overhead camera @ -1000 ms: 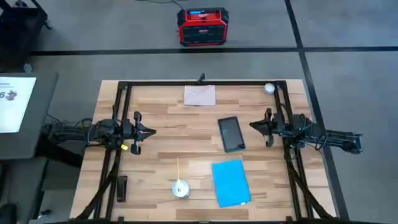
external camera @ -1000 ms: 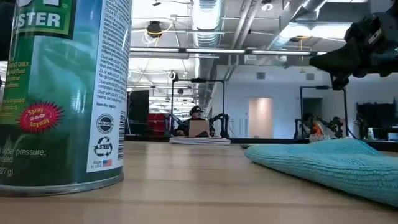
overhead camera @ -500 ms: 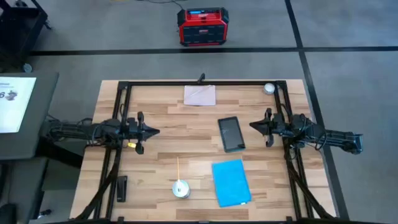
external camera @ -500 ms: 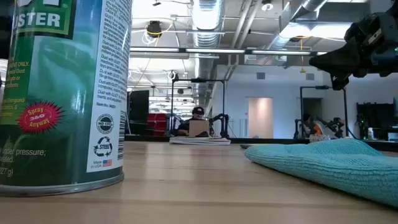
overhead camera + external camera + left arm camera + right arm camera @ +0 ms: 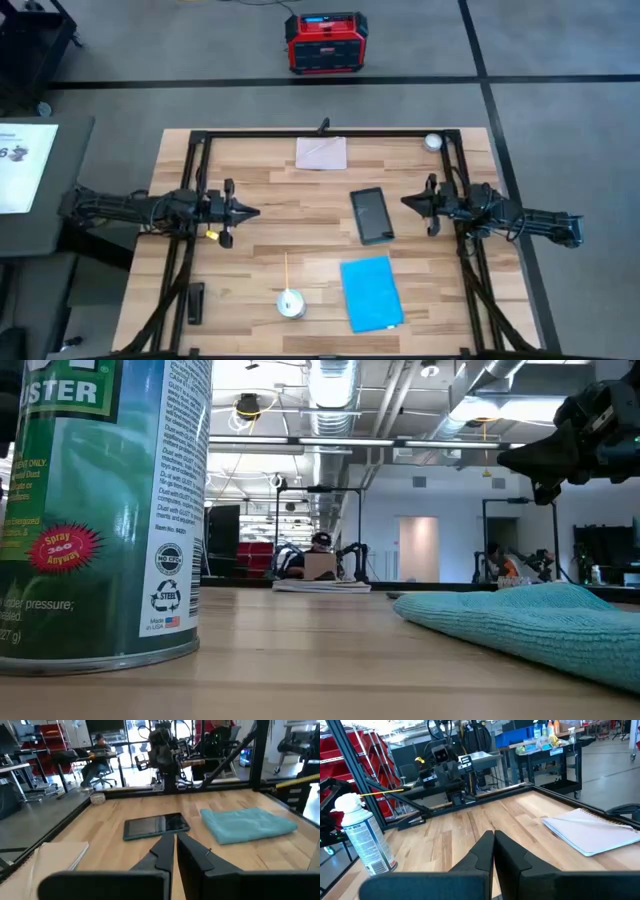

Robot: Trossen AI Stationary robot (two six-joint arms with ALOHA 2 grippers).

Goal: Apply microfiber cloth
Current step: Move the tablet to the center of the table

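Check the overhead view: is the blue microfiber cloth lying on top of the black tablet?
No. The microfiber cloth lies flat on the bare wood nearer the table's front edge, apart from the tablet, with a strip of table between them.

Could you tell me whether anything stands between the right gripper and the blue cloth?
Nothing visible does. In the high view the right gripper hangs over bare wood, and the cloth lies flat nearer the table's front edge. The tablet lies beside that line, not across it.

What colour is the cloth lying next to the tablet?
The microfiber cloth is bright sky blue, plain with no pattern; the high view shows it best.
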